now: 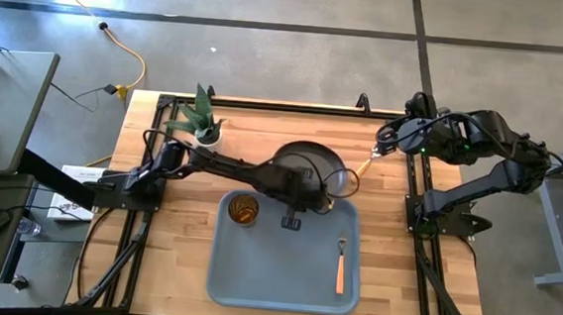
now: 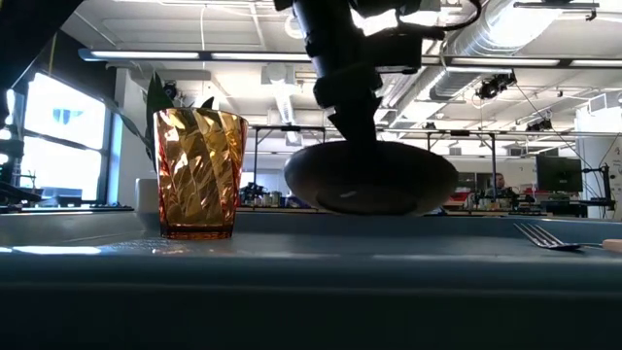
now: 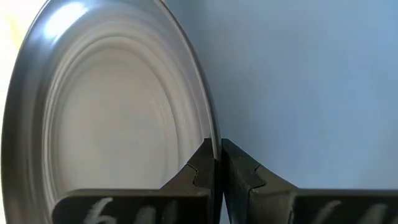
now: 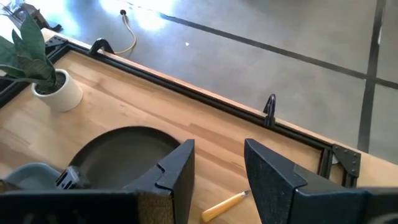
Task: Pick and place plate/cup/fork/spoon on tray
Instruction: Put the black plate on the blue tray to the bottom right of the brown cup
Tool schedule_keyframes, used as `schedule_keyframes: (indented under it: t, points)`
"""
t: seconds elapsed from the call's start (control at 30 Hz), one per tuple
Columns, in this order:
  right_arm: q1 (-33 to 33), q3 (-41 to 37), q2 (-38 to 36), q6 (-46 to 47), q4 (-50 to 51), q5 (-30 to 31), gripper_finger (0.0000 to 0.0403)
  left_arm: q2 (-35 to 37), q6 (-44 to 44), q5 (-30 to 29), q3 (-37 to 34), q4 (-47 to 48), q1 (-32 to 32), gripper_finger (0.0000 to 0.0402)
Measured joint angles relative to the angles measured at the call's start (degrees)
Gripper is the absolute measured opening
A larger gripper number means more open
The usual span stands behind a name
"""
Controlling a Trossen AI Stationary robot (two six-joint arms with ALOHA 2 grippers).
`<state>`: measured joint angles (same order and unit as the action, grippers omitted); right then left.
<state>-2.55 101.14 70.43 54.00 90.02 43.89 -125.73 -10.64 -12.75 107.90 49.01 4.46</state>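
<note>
The left end effector (image 1: 307, 186) is clamped on the rim of the plate (image 1: 306, 162), its fingers (image 3: 200, 169) pinching the thin edge because the raised lip gives the only purchase. The low view shows the plate lifted clear, hanging over the far edge of the tray (image 1: 253, 275), likely so it can clear the rim. The cup (image 1: 243, 210) and fork (image 1: 341, 264) already sit on the tray, kept to its sides. The spoon (image 1: 362, 169) lies on the wooden surface (image 1: 393, 275) beside the plate. The right end effector (image 4: 219, 163) waits spread apart above that corner.
</note>
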Motion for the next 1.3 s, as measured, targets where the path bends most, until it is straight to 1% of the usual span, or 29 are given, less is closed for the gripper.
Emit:
schedule_keyframes:
  t: [0.13,0.23,0.37,0.47,0.6,0.87,1.3]
  points:
    - [0.00,0.00,0.00,0.60,-0.01,-2.17,0.0131,0.00,-0.50,-2.33,0.00,0.96,1.45,0.0003]
    - [0.00,0.00,0.00,2.61,-0.01,-2.38,0.0131,0.81,-0.42,-2.42,-0.02,3.04,2.72,0.0003]
    - [0.00,0.00,0.00,2.93,0.00,-2.40,0.0131,2.06,-0.03,-2.35,0.04,4.73,5.36,0.0003]
    - [0.00,0.00,0.00,3.08,-0.03,-2.40,0.0131,2.67,0.57,-2.78,0.04,4.13,7.67,0.0003]
    - [0.00,0.00,0.00,6.69,-0.02,-2.72,0.0131,3.23,1.01,-3.32,0.04,3.37,10.80,0.0003]
    - [0.00,0.00,0.11,8.08,0.00,-8.26,0.0131,3.50,1.56,-5.69,0.04,4.08,16.99,0.0003]
    - [0.00,0.00,0.15,9.20,0.00,-10.57,0.0131,3.52,4.74,-5.72,0.04,3.85,25.05,0.0003]
